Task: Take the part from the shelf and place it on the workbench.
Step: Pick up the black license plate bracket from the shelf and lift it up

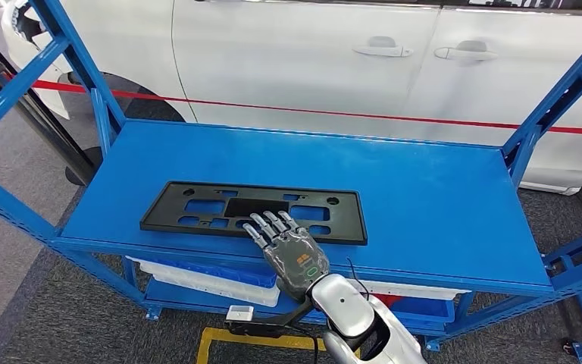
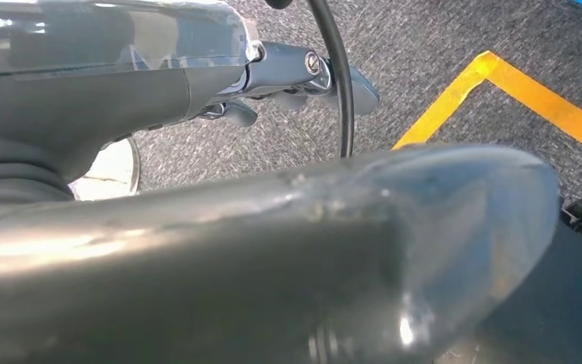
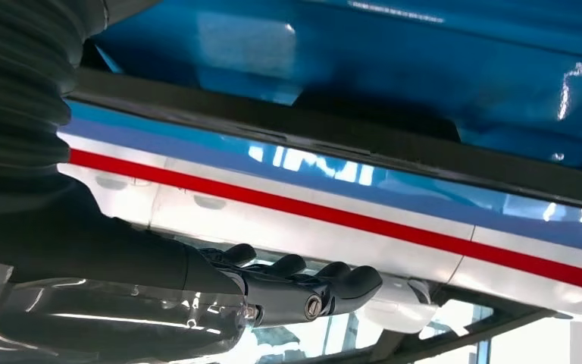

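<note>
- Your robot's right hand point(image 1: 288, 246) reaches over the front edge of the blue shelf point(image 1: 424, 197), palm down, its fingers point(image 1: 273, 225) straight, side by side and held in the air above the near edge of the part point(image 1: 197, 206).
- The part, a flat black plate with cut-out holes, lies lengthwise on the left half of the shelf's top deck, near its front edge; the hand hovers above it without touching it.
- In the right wrist view, the same fingers point(image 3: 333, 277) run out level and close together.
- Your left hand point(image 2: 295, 76) hangs over grey carpet beside a yellow floor line point(image 2: 530, 95); you cannot tell how its fingers lie.
- Behind the shelf stands a white car point(image 1: 311, 53), a red barrier tape point(image 1: 348, 115) across it.
</note>
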